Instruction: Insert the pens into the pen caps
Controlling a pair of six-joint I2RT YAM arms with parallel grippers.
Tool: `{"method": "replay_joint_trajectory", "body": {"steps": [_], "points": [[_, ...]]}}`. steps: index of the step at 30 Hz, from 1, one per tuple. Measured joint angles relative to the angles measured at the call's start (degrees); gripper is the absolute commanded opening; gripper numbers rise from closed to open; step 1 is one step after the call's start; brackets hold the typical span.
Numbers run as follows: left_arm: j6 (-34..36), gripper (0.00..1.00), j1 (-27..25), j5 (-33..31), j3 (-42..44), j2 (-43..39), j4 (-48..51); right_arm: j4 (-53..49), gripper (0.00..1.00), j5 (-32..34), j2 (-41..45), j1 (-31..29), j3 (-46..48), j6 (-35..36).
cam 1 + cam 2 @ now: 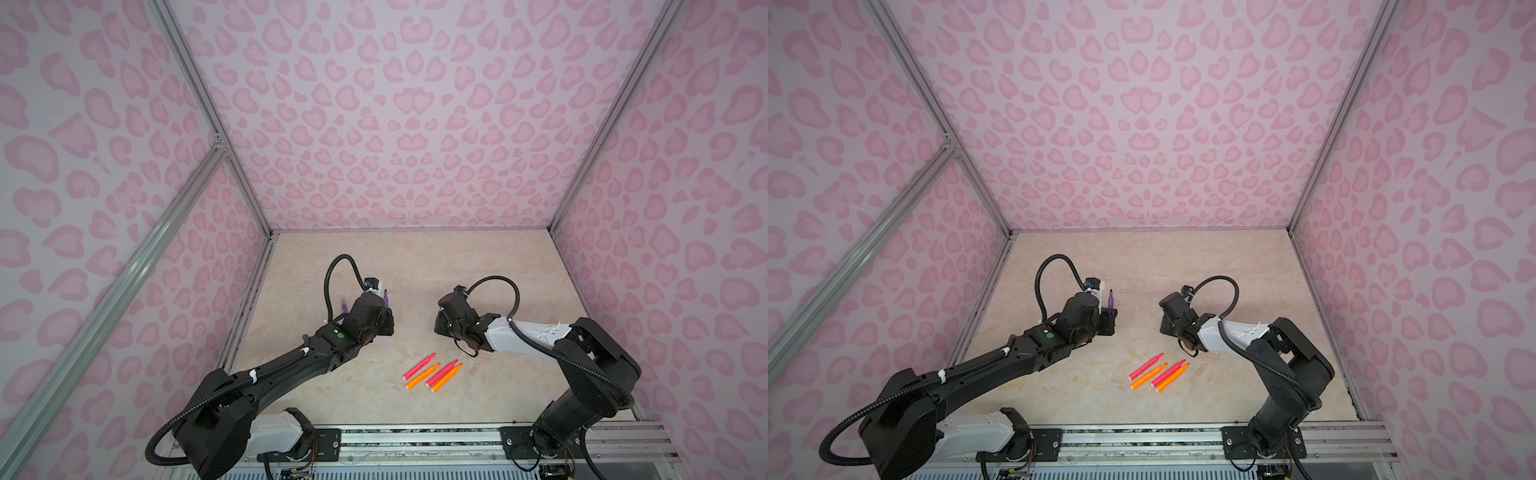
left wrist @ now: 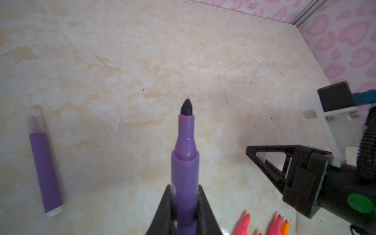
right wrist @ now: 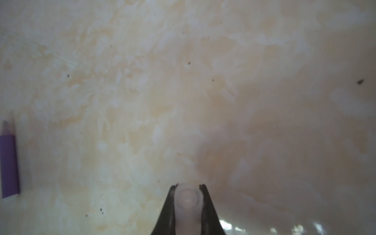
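held purple pen (image 2: 185, 154): off the table, clamped by its rear barrel, dark tip bare and pointing away from the wrist; pokes up past the arm in both top views
left gripper (image 2: 184, 191): closed tight on that pen, one jaw on each side of the barrel
clear cap (image 3: 188, 201): pinched in the other arm's jaws, round end towards the camera; view is soft, so can't tell which way its mouth faces or how deep it sits
right gripper (image 3: 188, 185): closed down on the cap, well apart from the pen tip
capped purple pen (image 2: 45, 168): lies flat on the table (image 2: 142, 61) with its cap on, so one looks done
pink and orange pens (image 1: 441, 372): four side by side near the front edge, tips bare, no spare caps spotted for them
step: likely bringing tip and cap mouth together in mid-air
risk 1: tip misses the mouth; the pen is held far back, so a small wrist tilt swings the tip wide and ink smears the rim
risk 2: cap looks slick and thin, so the push may pivot it or squirt it out of the jaws
risk 3: pen slides back through the jaws under the push and the cap never seats
risk 4: a dropped cap is near invisible on the beige top, hard to regrasp
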State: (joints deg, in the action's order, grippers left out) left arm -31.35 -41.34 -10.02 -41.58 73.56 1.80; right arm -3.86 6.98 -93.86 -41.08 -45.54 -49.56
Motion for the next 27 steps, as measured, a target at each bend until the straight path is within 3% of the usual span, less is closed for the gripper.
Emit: {"method": "replay_joint_trajectory", "body": {"steps": [4,8,10,19,27], "points": [[0.0,0.04,-0.02,0.22,-0.63,0.59,0.17,-2.67,0.12,2.47,-0.11,-2.49,0.46,-0.44],[0.0,0.04,-0.02,0.83,-0.74,0.57,0.24,-5.2,0.31,4.96,-0.31,-3.32,0.59,-0.96],[0.02,0.04,-0.02,0.83,-0.74,0.46,0.26,-6.58,0.35,6.1,-0.31,-4.0,0.17,-0.81],[0.04,0.04,-0.02,1.09,-0.9,0.48,0.39,-11.15,0.4,10.6,-0.98,-4.44,-2.05,-0.85],[0.04,0.04,0.0,1.99,-1.38,1.49,0.68,-13.51,0.36,11.34,-4.96,-4.17,-6.05,0.11]]}}
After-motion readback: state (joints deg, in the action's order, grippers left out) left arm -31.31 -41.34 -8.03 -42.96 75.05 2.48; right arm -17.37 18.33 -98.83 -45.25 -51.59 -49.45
